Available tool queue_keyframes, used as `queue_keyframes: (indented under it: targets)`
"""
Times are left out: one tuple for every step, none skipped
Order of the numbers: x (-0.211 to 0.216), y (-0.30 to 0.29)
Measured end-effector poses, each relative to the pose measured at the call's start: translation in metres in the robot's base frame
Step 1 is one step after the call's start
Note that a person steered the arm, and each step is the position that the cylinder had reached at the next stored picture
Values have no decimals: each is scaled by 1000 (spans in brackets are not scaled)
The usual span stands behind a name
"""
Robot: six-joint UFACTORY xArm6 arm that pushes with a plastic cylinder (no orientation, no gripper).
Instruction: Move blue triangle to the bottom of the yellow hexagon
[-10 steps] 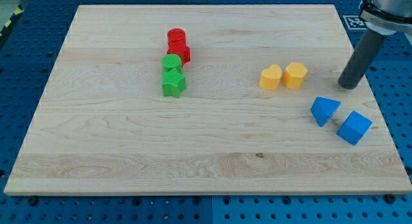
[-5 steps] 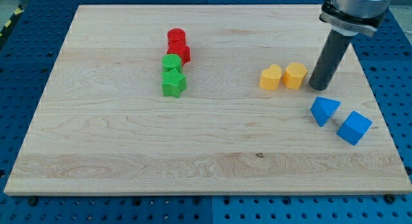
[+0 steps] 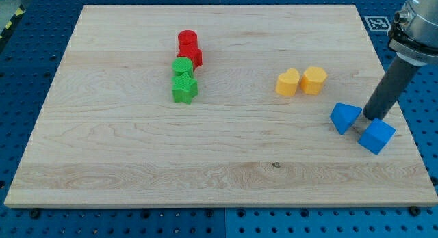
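Note:
The blue triangle (image 3: 344, 117) lies on the wooden board (image 3: 137, 156) at the view's right, below and to the right of the yellow hexagon (image 3: 314, 80). A yellow heart-shaped block (image 3: 288, 82) touches the hexagon's left side. My tip (image 3: 373, 117) stands just to the right of the blue triangle, between it and the blue cube (image 3: 376, 135), close to both. The dark rod rises to the view's upper right.
A red cylinder (image 3: 187, 40) and another red block (image 3: 192, 57) sit at the upper middle-left, with a green cylinder (image 3: 182, 66) and a green star-like block (image 3: 184, 88) right below them. The board's right edge is near the blue cube.
My tip moved left to beside the yellow hexagon, then swung right and down to between the blue triangle and the blue cube. The blocks have not visibly moved.

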State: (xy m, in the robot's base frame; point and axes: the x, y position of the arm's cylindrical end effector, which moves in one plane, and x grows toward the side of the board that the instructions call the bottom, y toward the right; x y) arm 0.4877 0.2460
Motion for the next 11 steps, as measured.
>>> queue_keyframes:
  targets:
    - [0,2]
    - [15,12]
    - [24,13]
    - [34,9]
    - [45,-12]
    - [53,-44]
    - [46,-24]
    - [41,-15]
    - [41,-18]
    - [17,-34]
    - [11,-47]
